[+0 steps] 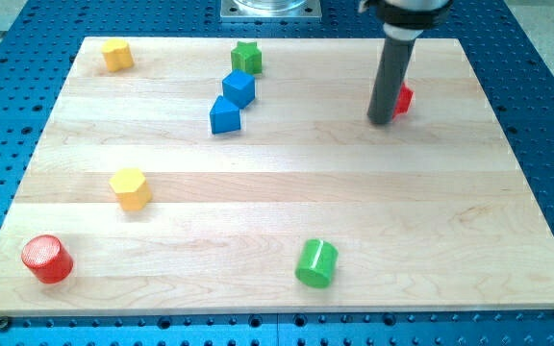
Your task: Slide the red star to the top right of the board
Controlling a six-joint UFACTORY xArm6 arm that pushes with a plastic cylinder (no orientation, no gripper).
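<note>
The red star (pixel 404 98) lies near the view's top right of the wooden board (pixel 277 207), mostly hidden behind the dark rod; only its right part shows. My tip (pixel 381 120) rests on the board just to the left of the red star, touching or almost touching it.
A green star (pixel 246 57), a blue cube (pixel 239 87) and a blue block (pixel 224 115) sit at top centre. A yellow block (pixel 116 54) is top left, a yellow hexagon (pixel 130 187) mid left, a red cylinder (pixel 46 259) bottom left, a green cylinder (pixel 315 263) bottom centre.
</note>
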